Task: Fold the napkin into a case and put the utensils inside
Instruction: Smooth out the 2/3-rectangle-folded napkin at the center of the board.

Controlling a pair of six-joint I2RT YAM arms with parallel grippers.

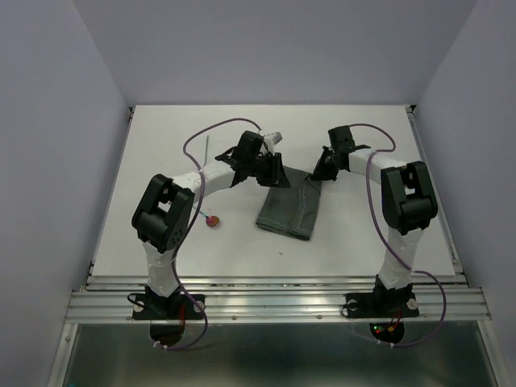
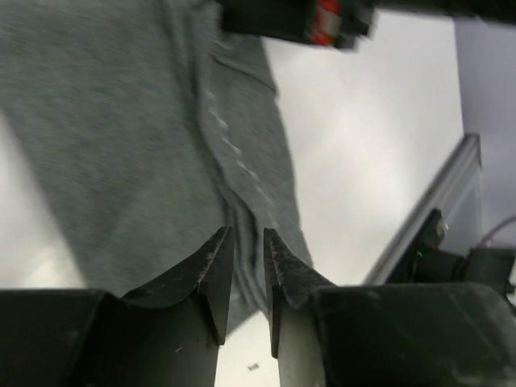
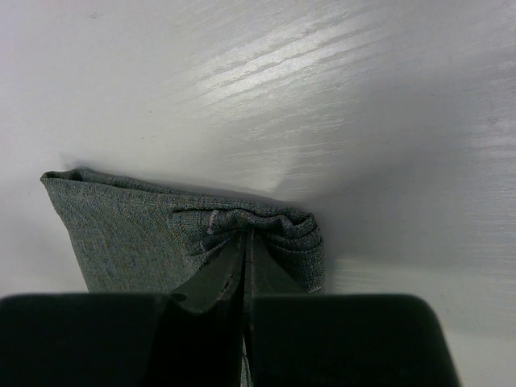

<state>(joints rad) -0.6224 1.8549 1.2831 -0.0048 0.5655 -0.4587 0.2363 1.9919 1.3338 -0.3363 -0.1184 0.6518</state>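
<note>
Dark grey napkin [image 1: 290,208] sits mid-table, folded into a multi-layer rectangle that is longer than wide and slightly skewed. Its far end is under the two grippers, its near end toward the arm bases. Lighter stitched seams run along its length.

Right gripper [image 1: 325,168] is at the napkin's far right corner. Wrist view: right gripper [image 3: 245,239] has its jaws pressed together, clamped on the cloth edge. The fabric bunches into wrinkles right at the tips, with stacked layers visible on that edge. The rest of the napkin [image 3: 121,234] lies flat on the white table [image 3: 322,81].

Left gripper [image 1: 272,168] is at the far left corner. Wrist view: left gripper [image 2: 245,242] has its jaws parted by a narrow slot, with nothing clearly between them. The tips hang over a seam fold of the napkin [image 2: 121,121]. They don't touch it, though that view is blurred.

Utensils are both out on the table [image 1: 363,242], outside the cloth:
- spoon [image 1: 213,220]: its red bowl lies left of the napkin, well apart from it and near the left arm's elbow. The handle is too small to make out.
- grey stick [image 1: 208,150]: a thin line further back on the left, beside the left forearm and apart from the napkin.
</note>
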